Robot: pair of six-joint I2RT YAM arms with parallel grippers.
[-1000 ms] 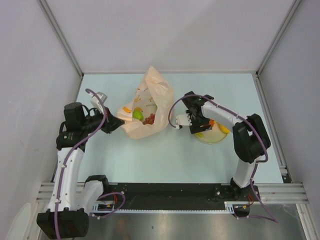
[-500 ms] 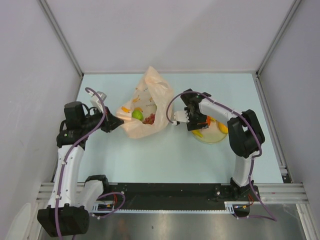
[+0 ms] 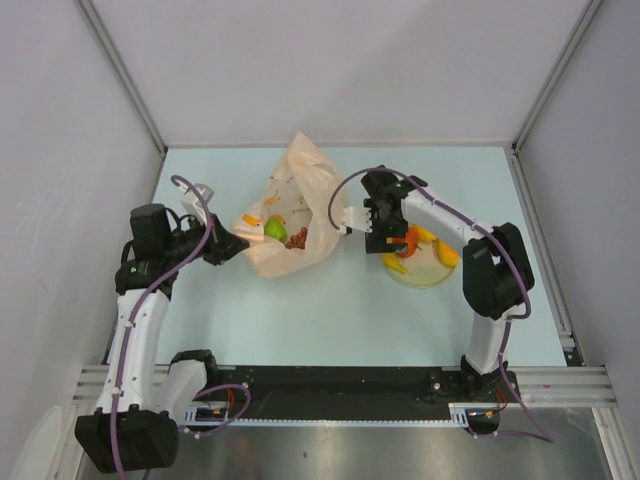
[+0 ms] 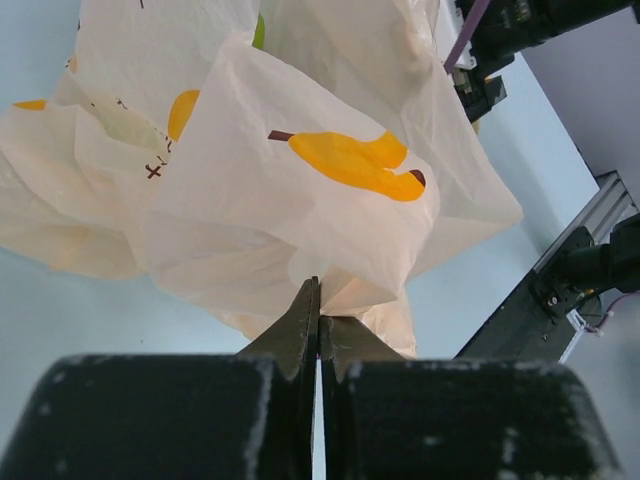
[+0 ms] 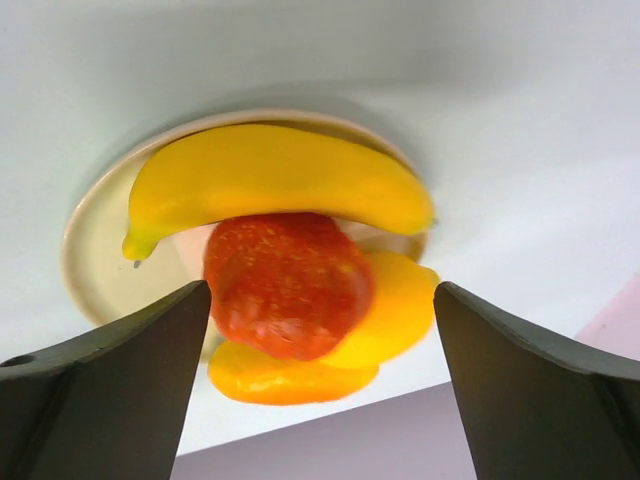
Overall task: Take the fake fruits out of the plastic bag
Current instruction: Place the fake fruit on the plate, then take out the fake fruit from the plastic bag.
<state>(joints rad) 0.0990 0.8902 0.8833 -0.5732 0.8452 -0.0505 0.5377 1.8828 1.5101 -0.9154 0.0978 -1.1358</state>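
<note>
Crumpled on the bench [image 3: 330, 310], left of centre: the bag [image 3: 305, 185], peach-coloured and translucent, far end drawn up to a point toward the back wall. Showing within it from above: a green apple [image 3: 275, 230], and just beside that, to its right, dark red grapes [image 3: 298, 238]. Clamped on the bag's left edge: the left end effector [image 3: 238, 247], jaws pressed fully together, a thin fold of plastic pinched between the tips, plain to see from the left wrist. Printed on the flap just beyond the pinch: an orange banana-shaped mark [image 4: 345, 160].

Right of the bag, near but not touching: a round cream plate [image 3: 440, 278]. Heaped on the plate, packed close: a banana [image 5: 270, 185] lying across the top of the heap in the right wrist view, a red fruit [image 5: 288, 282] tucked under its curve, a yellow fruit [image 5: 400, 300] against the red one, and an orange fruit [image 5: 290, 382] lowest in that view. Facing the heap: the right end effector [image 5: 321, 287], spread wide and gripping nothing, both fingers apart from fruit and plate, the whole heap framed between them. From above, placed between bag and plate, at the plate's left rim, with the arm reaching in from the right. Looped along each arm: a purple cable [image 3: 190, 190].
</note>
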